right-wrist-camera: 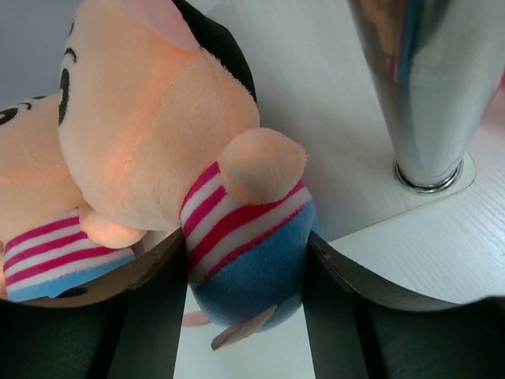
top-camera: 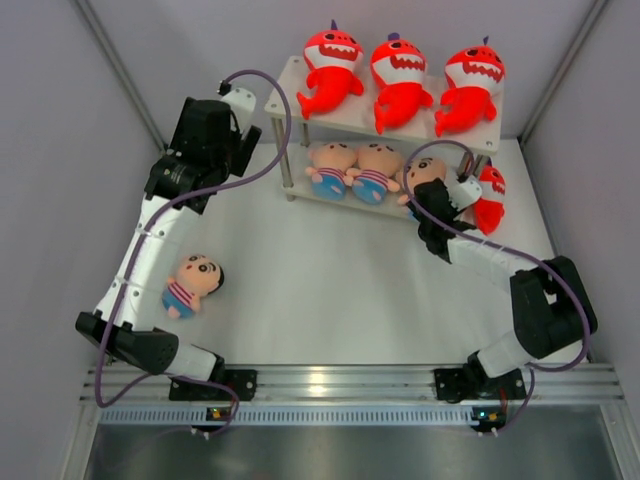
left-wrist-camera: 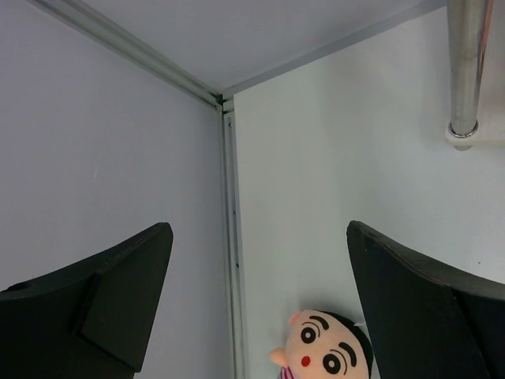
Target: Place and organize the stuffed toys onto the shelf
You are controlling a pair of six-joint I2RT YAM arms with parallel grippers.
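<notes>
Three red shark plushes (top-camera: 400, 75) lie on the top board of the shelf (top-camera: 290, 85). Two boy dolls (top-camera: 352, 168) lie on the lower board. A third boy doll (top-camera: 425, 172) (right-wrist-camera: 237, 229) sits at that board's right end, and my right gripper (top-camera: 428, 195) (right-wrist-camera: 245, 237) has a finger against each side of its striped shirt and blue shorts. Another boy doll (top-camera: 192, 283) (left-wrist-camera: 327, 355) lies on the table at the left. My left gripper (top-camera: 243, 140) (left-wrist-camera: 260, 229) hangs open and empty, left of the shelf and well above that doll.
A fourth red shark (top-camera: 490, 200) lies on the table by the shelf's right legs, just behind the right wrist. A silver shelf leg (right-wrist-camera: 418, 79) (left-wrist-camera: 465, 71) stands close to each gripper. Grey walls enclose the table on three sides.
</notes>
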